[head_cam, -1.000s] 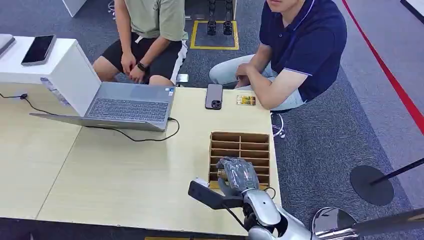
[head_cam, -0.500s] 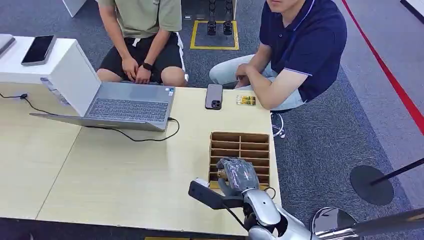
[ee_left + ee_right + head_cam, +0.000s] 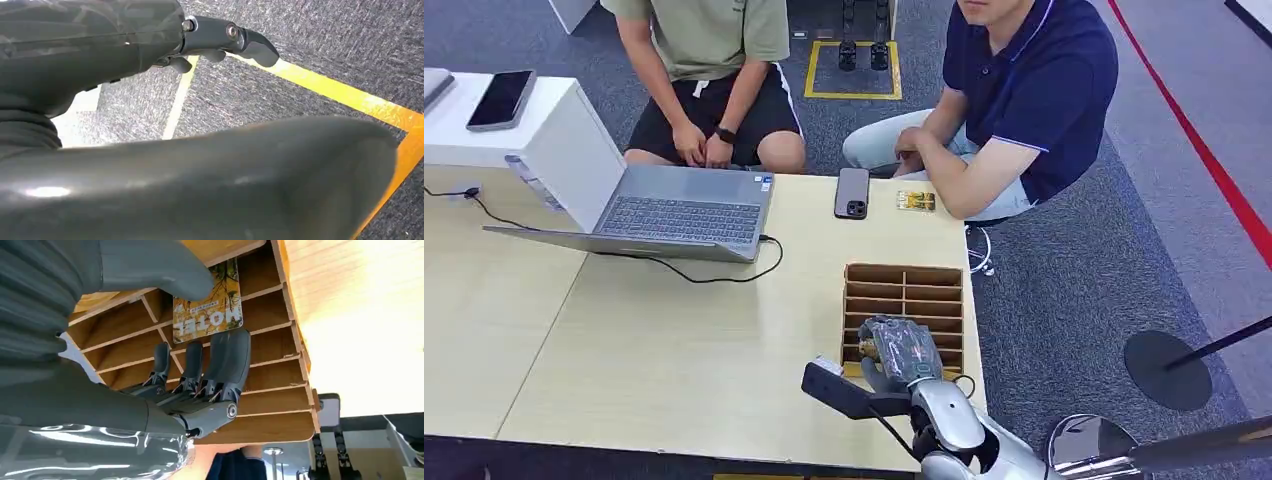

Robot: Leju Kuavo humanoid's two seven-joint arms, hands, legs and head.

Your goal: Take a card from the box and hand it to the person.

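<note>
On my far left, well away from the right robot hand, a white box (image 3: 544, 130) sits on the surface (image 3: 654, 350) with a phone (image 3: 500, 98) lying flat on its top. Next along is an open laptop (image 3: 669, 215), its black cable (image 3: 714, 277) curling out over the wood toward the middle. A person in a green shirt (image 3: 714, 60) sits behind it with both hands together at the knees.

Further right, beyond the robot hand at the surface's far edge, a second phone (image 3: 852, 192) lies face down, and just beside it a small yellow card (image 3: 915, 201). A person in a navy shirt (image 3: 1024, 90) sits there with a forearm leaning on the corner.

My right robot hand (image 3: 899, 350) is over the near end of the wooden box (image 3: 905, 300), a slotted divider with rows of compartments. In the right wrist view the thumb (image 3: 165, 275) sits on one side of a card (image 3: 207, 307) printed with foliage and lettering, and the dark fingers (image 3: 227, 360) curl up on the other side; the card stands in a slot near the middle partition. I can't be sure whether the robot hand's thumb and finger pads are pressing the card.

The left robot hand (image 3: 150, 40) hangs over grey carpet (image 3: 325, 40) with a yellow floor line (image 3: 350, 97); a dark finger (image 3: 240, 40) juts out, but I cannot tell whether the fingers are apart or together.
</note>
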